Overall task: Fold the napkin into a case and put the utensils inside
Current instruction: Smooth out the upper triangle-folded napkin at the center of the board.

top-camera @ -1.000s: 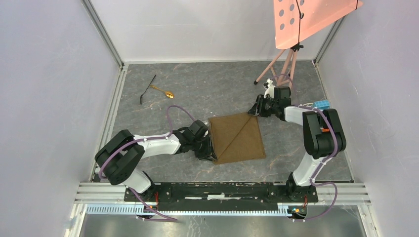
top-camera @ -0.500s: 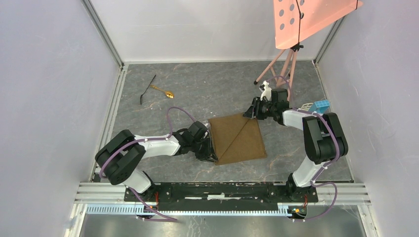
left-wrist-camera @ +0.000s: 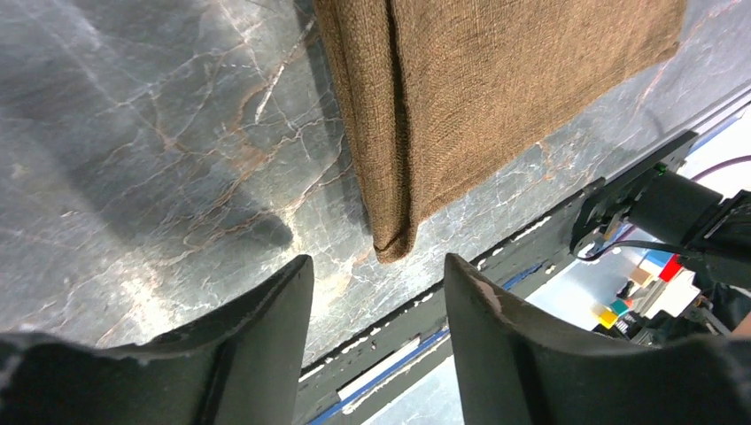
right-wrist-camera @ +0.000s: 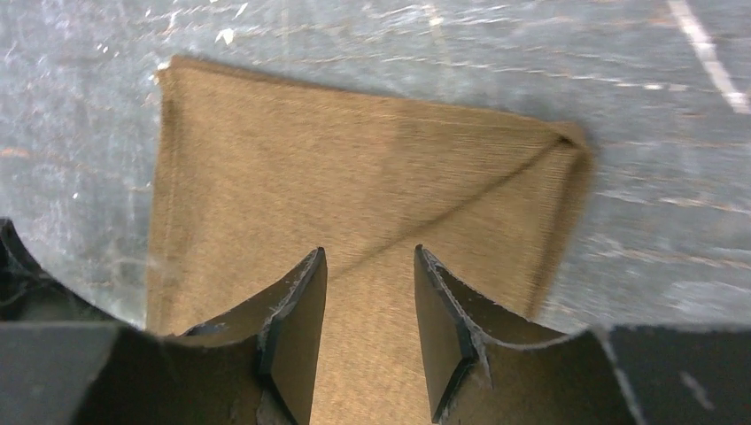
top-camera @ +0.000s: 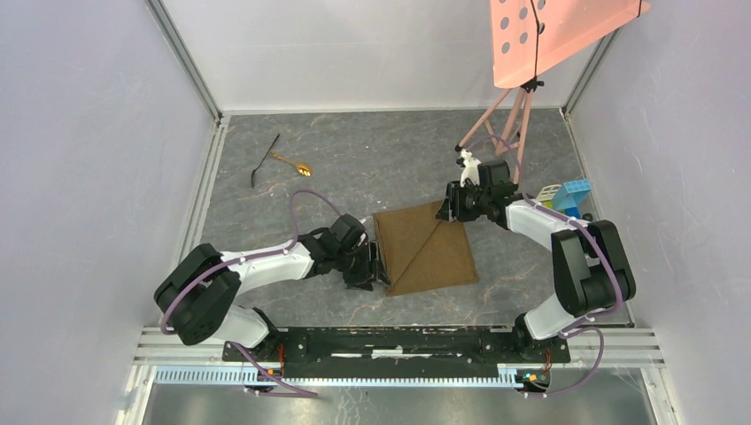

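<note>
Left hand (left-wrist-camera: 376, 261), released and empty, sits just off the near-left corner of the folded napkin (top-camera: 427, 248) mid worktop (top-camera: 354, 168), right hand (right-wrist-camera: 368, 257) parted and empty over its far corner; spoon (top-camera: 292, 163) and black utensil (top-camera: 265, 161) lie side by side toward the far-left corner, left arm nearer.

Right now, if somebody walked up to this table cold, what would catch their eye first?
The brown napkin, folded with a diagonal crease, lies mid-table with an arm at either end: the left gripper open at its near left corner, the right gripper open over its far corner. Far left, the gold spoon and black utensil lie side by side, and a pink perforated stand looms at the far right.
</note>
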`<state>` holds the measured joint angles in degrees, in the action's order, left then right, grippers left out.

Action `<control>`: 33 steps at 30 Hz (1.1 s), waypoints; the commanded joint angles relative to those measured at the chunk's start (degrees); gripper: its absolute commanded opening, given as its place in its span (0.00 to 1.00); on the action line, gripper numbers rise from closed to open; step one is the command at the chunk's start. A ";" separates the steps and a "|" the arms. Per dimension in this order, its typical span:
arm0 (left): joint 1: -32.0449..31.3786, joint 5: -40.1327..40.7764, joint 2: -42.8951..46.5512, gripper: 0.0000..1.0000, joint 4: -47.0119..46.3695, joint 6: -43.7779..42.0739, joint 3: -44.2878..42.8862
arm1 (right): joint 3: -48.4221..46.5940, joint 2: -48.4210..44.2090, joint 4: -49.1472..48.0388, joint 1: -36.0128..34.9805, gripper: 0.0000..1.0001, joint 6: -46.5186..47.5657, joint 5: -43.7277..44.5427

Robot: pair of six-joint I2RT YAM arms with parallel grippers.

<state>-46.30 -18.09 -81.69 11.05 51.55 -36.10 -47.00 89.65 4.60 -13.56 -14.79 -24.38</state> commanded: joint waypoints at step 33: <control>2.21 -6.12 -3.49 0.69 -4.50 -1.87 -13.03 | -8.65 8.17 -2.14 -1.45 0.70 3.52 -3.01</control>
<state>-44.38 -23.11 -88.09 2.15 52.21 -41.67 -53.49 98.59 0.16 -17.80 -13.43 -27.75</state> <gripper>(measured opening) 0.672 0.702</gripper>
